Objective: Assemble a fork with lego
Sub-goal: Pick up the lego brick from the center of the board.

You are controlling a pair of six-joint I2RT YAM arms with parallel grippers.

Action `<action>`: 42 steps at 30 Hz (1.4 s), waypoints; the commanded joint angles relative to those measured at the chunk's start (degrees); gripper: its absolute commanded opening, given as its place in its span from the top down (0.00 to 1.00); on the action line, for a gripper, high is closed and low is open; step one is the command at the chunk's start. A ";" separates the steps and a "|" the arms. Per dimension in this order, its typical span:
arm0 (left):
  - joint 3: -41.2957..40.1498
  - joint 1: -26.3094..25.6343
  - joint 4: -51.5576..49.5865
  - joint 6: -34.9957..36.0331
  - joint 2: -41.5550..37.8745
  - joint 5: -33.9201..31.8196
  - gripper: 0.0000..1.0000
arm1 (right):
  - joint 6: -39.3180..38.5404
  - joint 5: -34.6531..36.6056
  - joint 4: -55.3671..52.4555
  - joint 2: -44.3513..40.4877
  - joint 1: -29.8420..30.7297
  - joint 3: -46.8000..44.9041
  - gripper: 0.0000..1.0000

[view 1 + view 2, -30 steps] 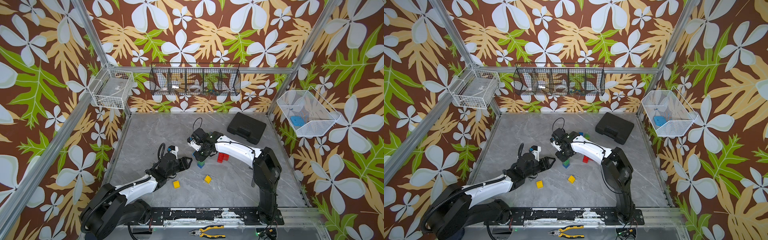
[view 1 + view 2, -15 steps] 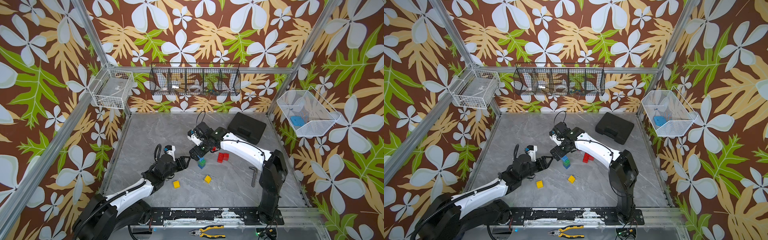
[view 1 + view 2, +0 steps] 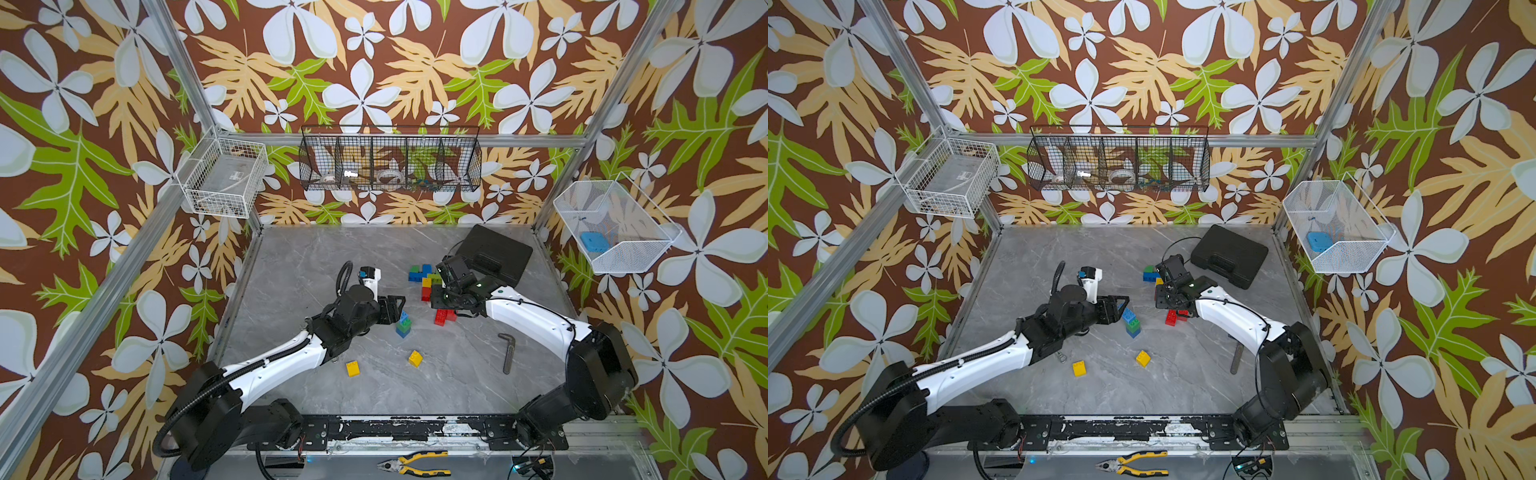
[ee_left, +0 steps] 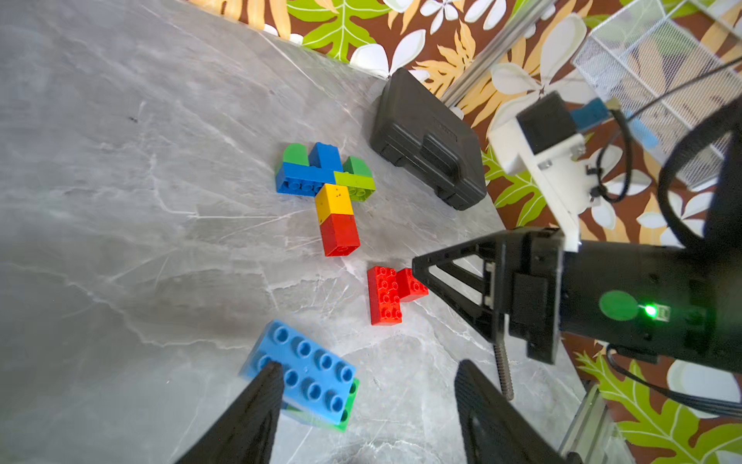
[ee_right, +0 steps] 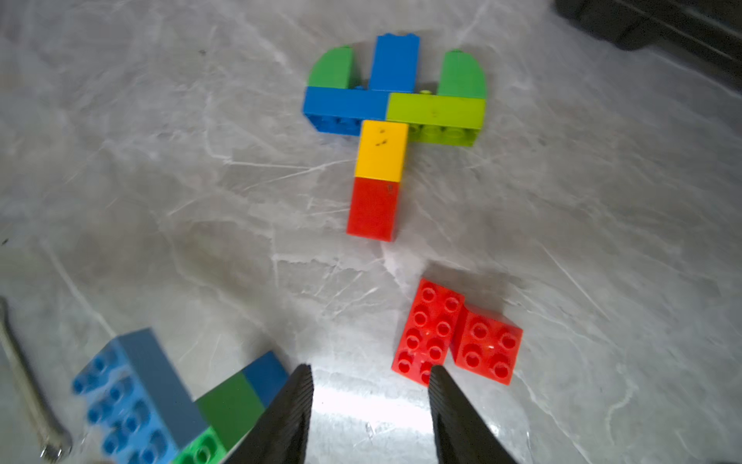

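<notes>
The flat lego fork (image 3: 424, 276) (image 4: 327, 193) (image 5: 381, 120) has green and blue prongs on a blue and lime bar, with a yellow and red handle. A stack (image 3: 403, 325) (image 3: 1132, 321) of a light-blue brick (image 4: 305, 373) on green and blue stands mid-table. My left gripper (image 3: 395, 309) (image 4: 365, 381) is open beside it, with one finger (image 4: 261, 405) over the light-blue brick's edge. Two red bricks (image 3: 444, 316) (image 5: 453, 333) lie together. My right gripper (image 3: 437, 299) (image 5: 369, 381) is open over bare table next to them, holding nothing.
Two loose yellow bricks (image 3: 353, 368) (image 3: 415, 358) lie toward the front. A hex key (image 3: 508, 352) lies right of them. A black case (image 3: 494, 257) sits at the back right behind the right arm. Wire baskets hang on the walls, and pliers (image 3: 415, 463) lie on the front rail.
My right gripper has opened and pulled back to the right, away from the blue and green stack. My left gripper has moved right, up to that stack.
</notes>
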 commanded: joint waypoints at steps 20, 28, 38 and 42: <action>6.42 -1.93 -1.20 5.58 6.82 0.00 0.31 | 8.82 2.05 -0.77 11.85 -1.95 1.85 0.47; 6.24 -1.93 -1.21 5.60 6.69 -0.21 0.31 | 8.64 2.21 -1.87 13.91 -2.76 2.49 0.41; 6.86 -1.93 -1.41 5.94 7.24 -0.01 0.31 | 8.65 3.01 -2.36 16.94 -2.99 4.65 0.49; 6.88 -1.93 -1.65 5.96 7.30 0.05 0.31 | 8.38 3.33 -2.97 17.93 -2.98 5.14 0.54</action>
